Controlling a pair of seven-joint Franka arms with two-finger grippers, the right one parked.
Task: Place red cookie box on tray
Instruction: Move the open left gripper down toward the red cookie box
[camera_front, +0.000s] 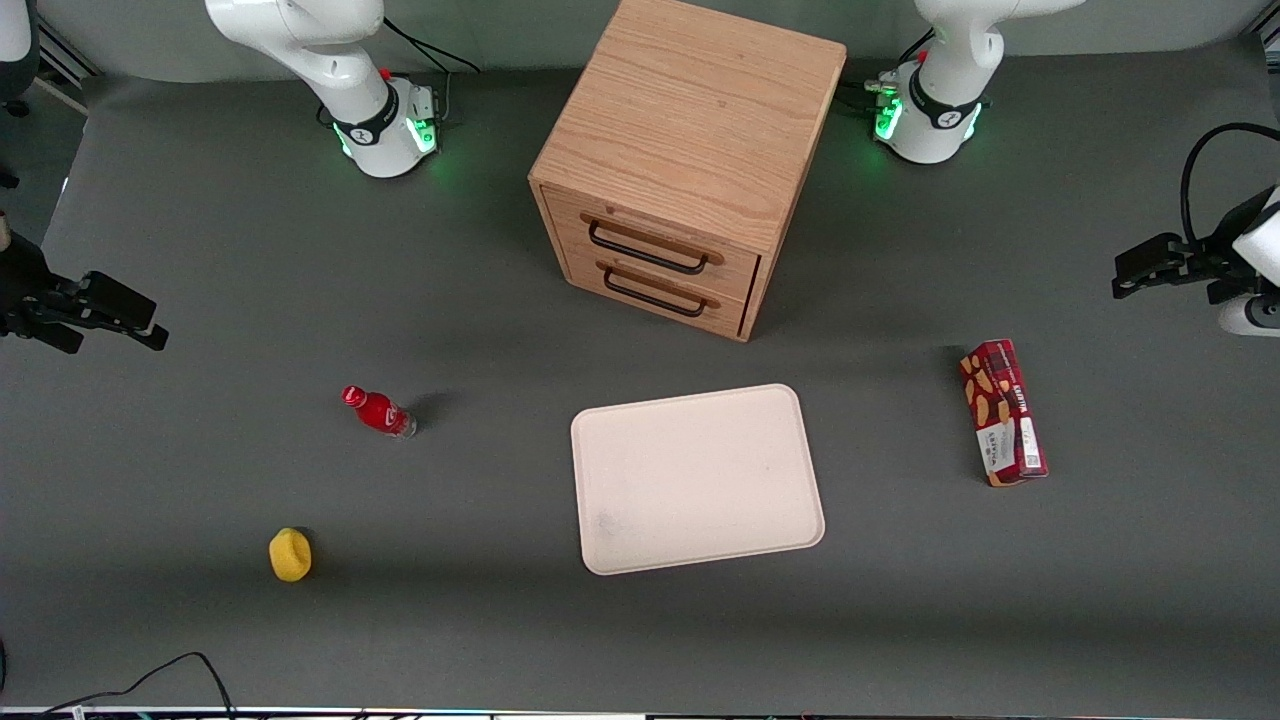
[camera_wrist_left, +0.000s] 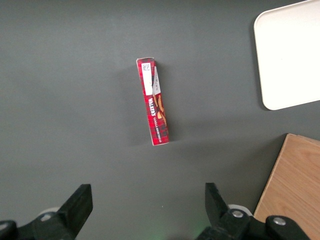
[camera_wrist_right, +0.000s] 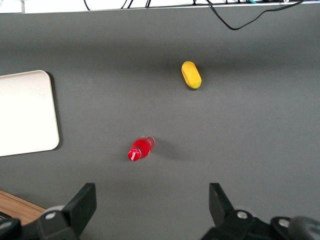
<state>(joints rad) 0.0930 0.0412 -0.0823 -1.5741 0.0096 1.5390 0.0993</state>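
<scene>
1. The long, narrow red cardboard cookie box (camera_front: 1003, 412) stands on its long edge on the grey worktop (camera_front: 200, 250), well apart from the large cream-white rectangular tray (camera_front: 697, 478), toward the working arm's end.
2. The working arm's end effector (camera_wrist_left: 147, 210) hovers above the worktop near the box, fingers spread wide and holding nothing.
3. The tray carries nothing; a wooden two-drawer cabinet (camera_front: 690, 160) sits farther from the front camera than the tray.
4. Judged from this, the task is barely begun: reaching, grasping, carrying and setting down all remain.
</scene>
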